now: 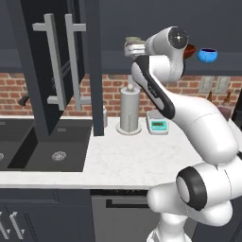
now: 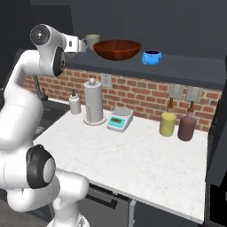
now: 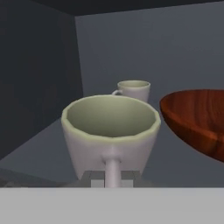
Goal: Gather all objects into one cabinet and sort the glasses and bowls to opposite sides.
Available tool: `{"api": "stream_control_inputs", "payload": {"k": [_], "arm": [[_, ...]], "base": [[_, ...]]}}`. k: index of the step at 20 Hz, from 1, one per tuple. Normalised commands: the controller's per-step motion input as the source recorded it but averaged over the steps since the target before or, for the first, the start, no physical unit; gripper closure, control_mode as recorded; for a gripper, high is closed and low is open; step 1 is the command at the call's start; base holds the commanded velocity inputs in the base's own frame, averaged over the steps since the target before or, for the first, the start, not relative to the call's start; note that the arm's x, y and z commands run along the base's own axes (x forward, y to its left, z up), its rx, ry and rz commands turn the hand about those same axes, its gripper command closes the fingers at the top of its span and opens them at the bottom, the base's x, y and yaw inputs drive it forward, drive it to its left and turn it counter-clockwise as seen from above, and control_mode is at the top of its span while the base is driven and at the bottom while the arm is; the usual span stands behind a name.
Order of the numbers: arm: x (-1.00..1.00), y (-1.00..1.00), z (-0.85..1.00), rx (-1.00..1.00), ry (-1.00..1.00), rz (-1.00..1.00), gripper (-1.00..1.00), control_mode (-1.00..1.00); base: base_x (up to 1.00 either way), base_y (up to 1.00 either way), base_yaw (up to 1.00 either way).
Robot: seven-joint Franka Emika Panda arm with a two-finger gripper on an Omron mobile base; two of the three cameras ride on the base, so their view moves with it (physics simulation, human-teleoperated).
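I am reaching into the open dark upper cabinet (image 3: 175,48). A pale beige-green mug (image 3: 109,127) stands right in front of the hand camera with its handle turned toward me. My gripper (image 3: 112,179) is shut on that handle. A second mug (image 3: 133,90) stands behind it, near the cabinet's back wall. To the right, the wide reddish-brown bowl (image 3: 197,118) rests on the same shelf. From the right base view, my gripper (image 2: 83,44) is by a mug (image 2: 91,41) left of the brown bowl (image 2: 117,48). The small blue mug (image 2: 151,56) sits further right.
The cabinet's door (image 1: 56,61) with silver bar handles hangs open on the left over the sink (image 1: 47,146). On the counter below stand a paper-towel holder (image 2: 93,103), a scale (image 2: 119,119), a soap bottle (image 2: 75,103) and two canisters (image 2: 168,123).
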Motion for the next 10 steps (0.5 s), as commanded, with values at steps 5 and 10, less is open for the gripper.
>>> {"api": "stream_control_inputs", "payload": {"k": [5,10], "arm": [[0.14,0.15,0.00,0.00,0.00,0.00,1.00,-1.00],[0.20,0.18,0.00,0.00,0.00,0.00,1.00,-1.00]], "base": [[0.00,0.00,0.00],[0.00,0.00,0.00]]}}
